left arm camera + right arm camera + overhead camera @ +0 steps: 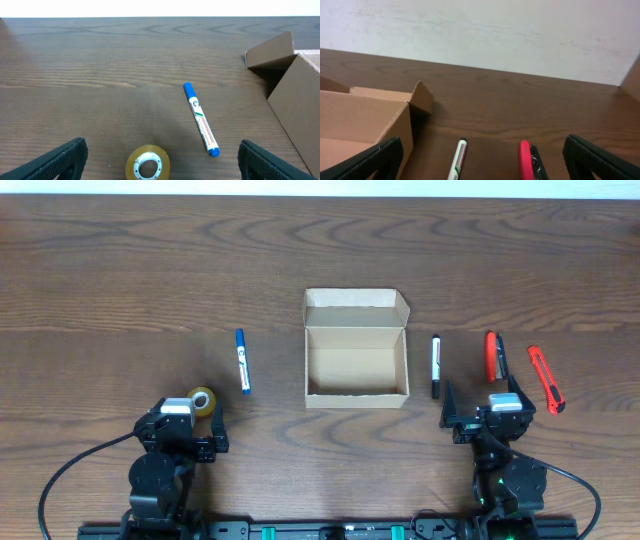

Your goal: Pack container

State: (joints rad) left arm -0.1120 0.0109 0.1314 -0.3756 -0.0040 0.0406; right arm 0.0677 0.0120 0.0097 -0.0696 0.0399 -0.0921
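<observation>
Although the container (356, 370) stands open, both wrist views crop its walls.

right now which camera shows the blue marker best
Left wrist: the blue marker lies whole and large in frame. Overhead shows it whole but small, left of the container. Right wrist does not show it.
</observation>
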